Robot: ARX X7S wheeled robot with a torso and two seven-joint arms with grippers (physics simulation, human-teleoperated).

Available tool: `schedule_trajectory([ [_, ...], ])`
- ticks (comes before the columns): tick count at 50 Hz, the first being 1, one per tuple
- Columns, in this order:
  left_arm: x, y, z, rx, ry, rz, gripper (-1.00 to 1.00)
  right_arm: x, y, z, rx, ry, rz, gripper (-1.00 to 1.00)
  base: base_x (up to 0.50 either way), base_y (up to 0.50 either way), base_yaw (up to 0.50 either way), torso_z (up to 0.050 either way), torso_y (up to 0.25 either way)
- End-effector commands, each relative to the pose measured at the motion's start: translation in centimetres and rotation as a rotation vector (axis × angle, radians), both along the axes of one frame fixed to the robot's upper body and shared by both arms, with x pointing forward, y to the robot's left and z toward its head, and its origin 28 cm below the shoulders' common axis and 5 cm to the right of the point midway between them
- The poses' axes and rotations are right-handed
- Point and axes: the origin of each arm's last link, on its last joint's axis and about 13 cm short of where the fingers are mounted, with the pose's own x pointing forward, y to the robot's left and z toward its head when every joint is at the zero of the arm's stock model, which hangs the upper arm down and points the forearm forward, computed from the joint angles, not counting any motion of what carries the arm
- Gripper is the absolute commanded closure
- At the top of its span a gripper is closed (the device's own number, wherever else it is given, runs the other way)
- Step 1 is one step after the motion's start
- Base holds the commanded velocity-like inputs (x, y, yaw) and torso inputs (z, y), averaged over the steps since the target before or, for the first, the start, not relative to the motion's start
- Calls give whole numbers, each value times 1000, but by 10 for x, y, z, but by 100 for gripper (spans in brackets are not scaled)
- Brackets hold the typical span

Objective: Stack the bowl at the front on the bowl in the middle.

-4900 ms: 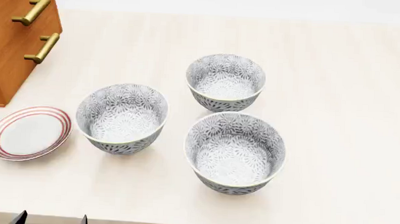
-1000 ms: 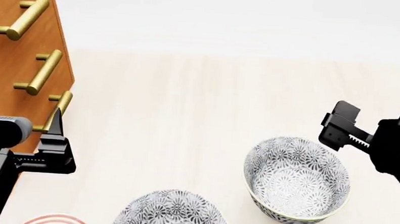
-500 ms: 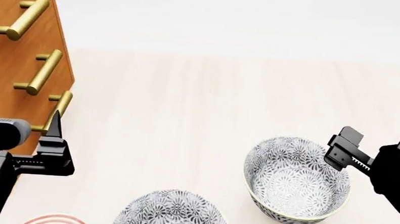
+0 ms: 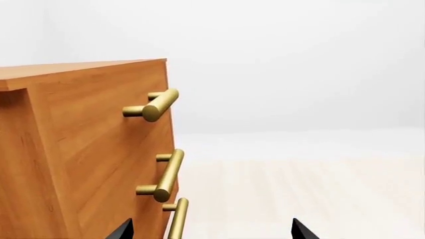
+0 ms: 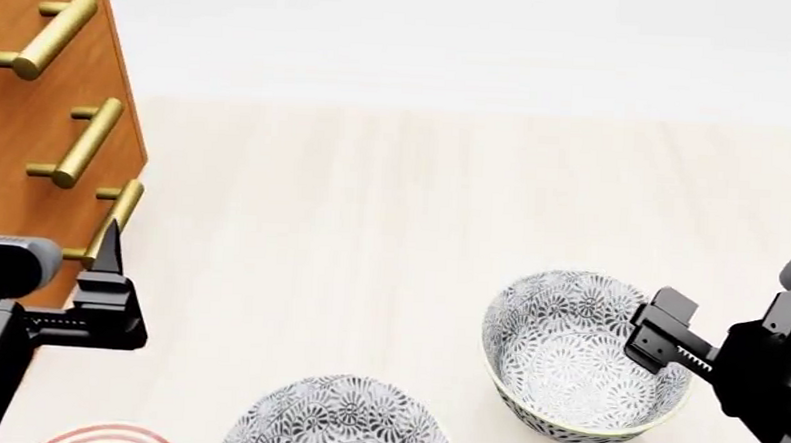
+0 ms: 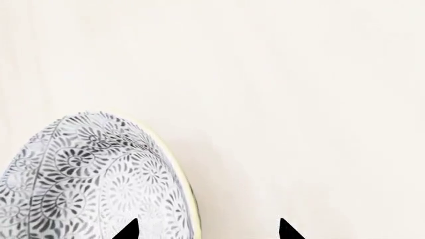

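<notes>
Plainly, on the table (image 5: 369, 200) the bowl at the front (image 5: 564, 359) stands beyond and right of the bowl in the middle (image 5: 340, 419). It is probably stiff, slick and breakable, best pinched by its wall. It is deep, white, grey-flowered and yellow-rimmed. The right gripper (image 6: 207, 230) straddles that rim, wide open and empty; the left gripper (image 4: 209, 231) gapes idle.

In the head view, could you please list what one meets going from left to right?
Left hand → red-ringed plate → cut-off patterned bowl at the bottom edge → whole patterned bowl → right hand.
</notes>
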Motion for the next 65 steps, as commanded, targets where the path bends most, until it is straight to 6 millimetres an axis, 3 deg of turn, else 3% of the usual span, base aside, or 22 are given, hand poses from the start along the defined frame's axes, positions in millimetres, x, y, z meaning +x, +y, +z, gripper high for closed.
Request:
schedule_trajectory([
  [1,0,0,-2,4,4,-2,-100,-1,4,-9,2,22,19,-100,0,0,0,0,0],
  [40,-1,-1,-1,4,2,-2,-100,-3,13,-23,-3,65,74,-100,0,0,0,0,0],
  [41,0,-1,-1,3,2,-2,-100,-3,13,-23,-6,63,71,100,0,0,0,0,0],
  [60,0,-1,-3,3,7,-2,-100,-3,14,-25,-4,68,74,100,0,0,0,0,0],
  [65,0,-1,-2,3,6,-2,-100,3,15,-6,-18,36,82,100,0,0,0,0,0],
])
